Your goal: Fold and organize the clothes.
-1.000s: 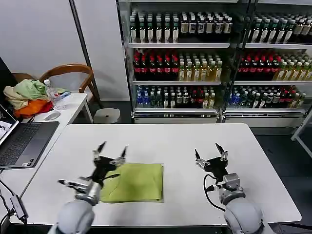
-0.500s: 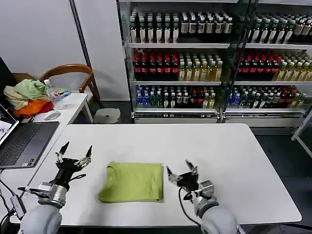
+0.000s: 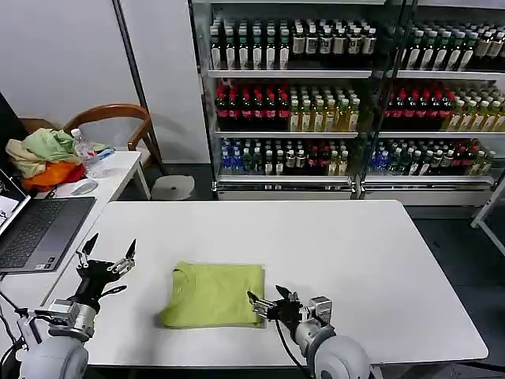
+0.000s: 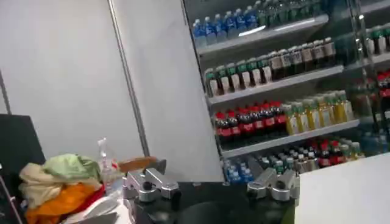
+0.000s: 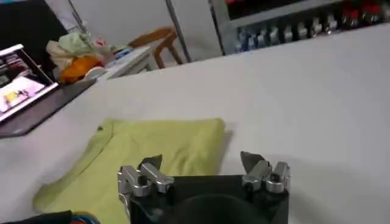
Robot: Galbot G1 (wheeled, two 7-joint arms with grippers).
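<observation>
A: Where is the T-shirt (image 3: 213, 294)?
B: Folded into a flat lime rectangle on the white desk (image 3: 355, 253), toward the near edge and left of centre, with its ribbed neck on the left side.

A: And the end effectors?
B: The right end effector (image 3: 267, 301) sits low at the shirt's near right corner, fingers spread wide and holding nothing. The left end effector (image 3: 106, 254) stands near the desk's left edge, well apart from the shirt — also spread wide and empty.

A: What do the wrist views add?
B: The right wrist view looks across the shirt from just behind its edge, showing the neck fold and a laptop (image 5: 24, 82) beyond. The left wrist view faces the room: drink shelves (image 4: 280, 79) and a heap of cloth (image 4: 58, 182).

A: The surroundings?
B: A side desk (image 3: 118, 170) at the left carries the laptop, a bottle (image 3: 85, 153) and the cloth heap; a wooden chair (image 3: 110, 118) stands behind it. The desk's right half and far side lie bare.
</observation>
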